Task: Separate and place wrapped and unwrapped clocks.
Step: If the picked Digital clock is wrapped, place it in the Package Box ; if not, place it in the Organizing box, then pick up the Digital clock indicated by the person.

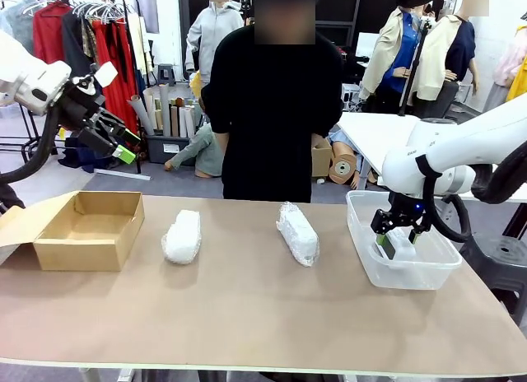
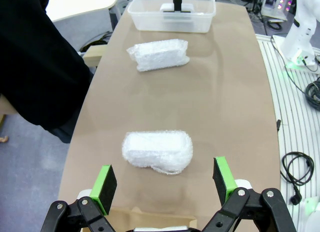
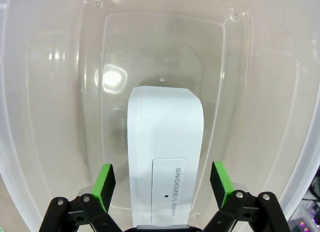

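Observation:
Two wrapped clocks in crinkly white padding lie on the brown table, one (image 1: 183, 236) (image 2: 157, 151) left of centre and one (image 1: 298, 232) (image 2: 159, 54) right of centre. The bare white clock (image 3: 166, 152) (image 1: 401, 249), its "SNOOZE/LIGHT" face up, rests on the floor of the clear plastic bin (image 1: 362, 234) (image 3: 50, 92). My right gripper (image 3: 162, 179) (image 1: 398, 238) is down inside the bin, open, its green pads (image 3: 104, 181) standing clear of the clock's sides. My left gripper (image 2: 165, 184) (image 1: 123, 147) hangs open high above the table's left end, looking down on the nearer bundle.
An open cardboard box (image 1: 86, 230) stands on the table's left end. A person in black (image 1: 272, 110) stands at the far edge, between the two bundles. The bin (image 2: 172, 12) is at the table's right end. Cables (image 2: 300, 167) lie on the floor beside the table.

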You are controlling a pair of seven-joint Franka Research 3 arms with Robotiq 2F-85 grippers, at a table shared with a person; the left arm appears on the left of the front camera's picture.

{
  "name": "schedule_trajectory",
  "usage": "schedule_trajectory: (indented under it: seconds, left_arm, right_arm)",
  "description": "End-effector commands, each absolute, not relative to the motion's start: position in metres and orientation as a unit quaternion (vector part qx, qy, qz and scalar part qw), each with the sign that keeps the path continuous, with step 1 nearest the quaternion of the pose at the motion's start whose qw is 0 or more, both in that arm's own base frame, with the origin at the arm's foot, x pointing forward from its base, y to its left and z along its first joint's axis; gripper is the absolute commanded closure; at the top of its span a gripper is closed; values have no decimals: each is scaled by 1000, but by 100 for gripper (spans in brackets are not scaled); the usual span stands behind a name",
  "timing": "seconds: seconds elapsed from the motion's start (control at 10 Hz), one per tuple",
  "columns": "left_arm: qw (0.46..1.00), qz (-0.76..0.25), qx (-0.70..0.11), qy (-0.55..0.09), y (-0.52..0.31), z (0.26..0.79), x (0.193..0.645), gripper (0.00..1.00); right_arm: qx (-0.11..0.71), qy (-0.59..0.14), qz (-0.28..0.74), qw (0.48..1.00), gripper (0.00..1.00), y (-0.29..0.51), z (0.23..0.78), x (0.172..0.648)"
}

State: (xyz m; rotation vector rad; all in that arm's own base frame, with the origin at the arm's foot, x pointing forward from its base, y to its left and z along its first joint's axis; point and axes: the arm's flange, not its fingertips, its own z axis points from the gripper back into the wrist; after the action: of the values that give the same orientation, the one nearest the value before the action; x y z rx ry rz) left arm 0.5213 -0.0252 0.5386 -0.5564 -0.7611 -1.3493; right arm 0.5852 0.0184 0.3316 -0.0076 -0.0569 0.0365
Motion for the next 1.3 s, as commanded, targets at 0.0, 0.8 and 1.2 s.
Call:
schedule_trajectory:
  seconds: [0.0, 0.8, 1.2]
  left_arm:
    - [681, -598, -249, -341, -25, 541, 521, 0]
    - [681, -598, -249, -341, -25, 541, 521, 0]
    - [681, -598, -249, -341, -25, 541, 521, 0]
  right_arm:
    - [-20, -35, 20, 999, 0, 23, 342, 580]
    - [-13, -45, 30, 998, 0, 22, 359, 583]
    - [-13, -45, 30, 998, 0, 22, 359, 583]
